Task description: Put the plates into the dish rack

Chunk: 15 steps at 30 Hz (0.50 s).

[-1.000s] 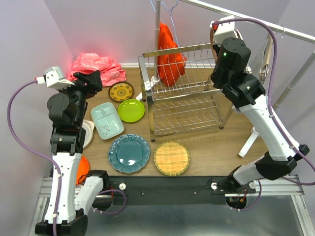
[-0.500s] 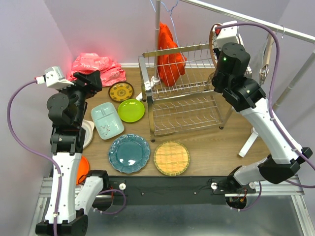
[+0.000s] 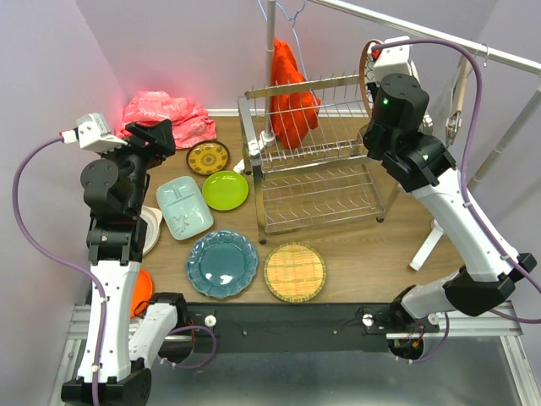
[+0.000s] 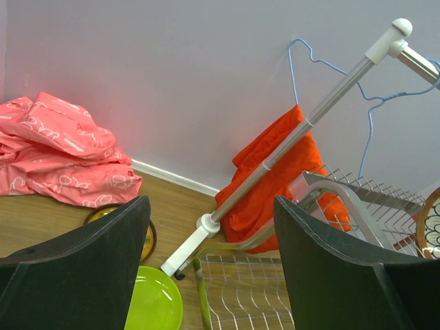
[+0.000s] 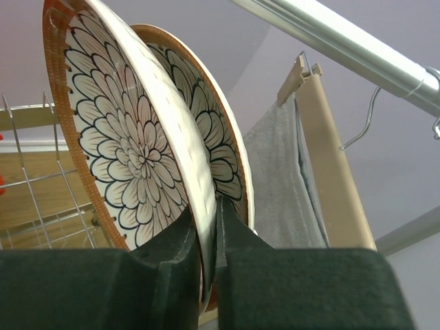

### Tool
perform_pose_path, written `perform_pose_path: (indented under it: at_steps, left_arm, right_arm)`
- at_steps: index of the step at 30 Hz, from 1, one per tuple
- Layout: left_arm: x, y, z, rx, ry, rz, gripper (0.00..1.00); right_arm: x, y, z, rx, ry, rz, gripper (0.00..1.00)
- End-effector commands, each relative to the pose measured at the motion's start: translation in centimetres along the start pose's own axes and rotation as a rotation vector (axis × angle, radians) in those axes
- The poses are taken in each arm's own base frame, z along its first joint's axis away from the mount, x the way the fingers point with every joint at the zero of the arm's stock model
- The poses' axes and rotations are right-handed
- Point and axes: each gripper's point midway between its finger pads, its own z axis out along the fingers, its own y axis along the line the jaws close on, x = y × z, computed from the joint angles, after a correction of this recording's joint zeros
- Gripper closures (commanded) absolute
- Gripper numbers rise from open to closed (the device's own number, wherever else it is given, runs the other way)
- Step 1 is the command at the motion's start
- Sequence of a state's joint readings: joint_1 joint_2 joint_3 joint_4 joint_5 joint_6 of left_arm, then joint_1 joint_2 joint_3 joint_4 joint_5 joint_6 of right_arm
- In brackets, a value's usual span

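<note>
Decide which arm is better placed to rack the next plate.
Right. The right gripper is shut on a petal-patterned plate, on edge at the dish rack's top tier; the left gripper is open, empty, farther away.

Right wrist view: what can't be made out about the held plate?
- Right wrist: held plate's lower rim, hidden by the right gripper; seated in the rack or not, unclear.
- Top: same plate mostly behind the right arm.
- Top: orange plate mostly under the left arm.
</note>
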State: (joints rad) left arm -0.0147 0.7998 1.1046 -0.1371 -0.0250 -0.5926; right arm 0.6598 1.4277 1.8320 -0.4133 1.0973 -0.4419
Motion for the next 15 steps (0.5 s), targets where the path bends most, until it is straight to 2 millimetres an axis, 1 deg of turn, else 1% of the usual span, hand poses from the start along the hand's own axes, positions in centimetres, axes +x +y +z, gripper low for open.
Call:
perform_pose_path:
  at_steps: [1,8,9,11,14,15]
  left_arm:
    - [0.02,-0.24,0.05,0.020,-0.004,-0.005,0.19]
    - [0.25,-0.14,-0.05,0.020,0.002,-0.006,0.19]
    - [0.47,-0.44,-0.14,0.038,0.013,-0.006,0.19]
    - [0.55,-0.43,-0.13,0.039,0.015,-0.006,0.19]
    - [0.57,-0.47,-0.14,0.040,0.016,-0.008,0.19]
    - [0.54,-0.52,-0.19,0.042,0.016,-0.006,0.19]
  right_arm:
    - [-1.40,-3.14,-0.63,0.071,-0.027,0.142,0.79]
    - [-1.21,-3.09,-0.70,0.065,-0.023,0.145,0.75]
    - [-1.20,-3.09,-0.71,0.064,-0.024,0.147,0.75]
    - [-1.16,-3.05,-0.70,0.064,-0.023,0.145,0.74]
    - [-1.22,-3.12,-0.74,0.061,-0.025,0.144,0.71]
    - [-1.29,-3.06,-0.73,0.056,-0.028,0.143,0.68]
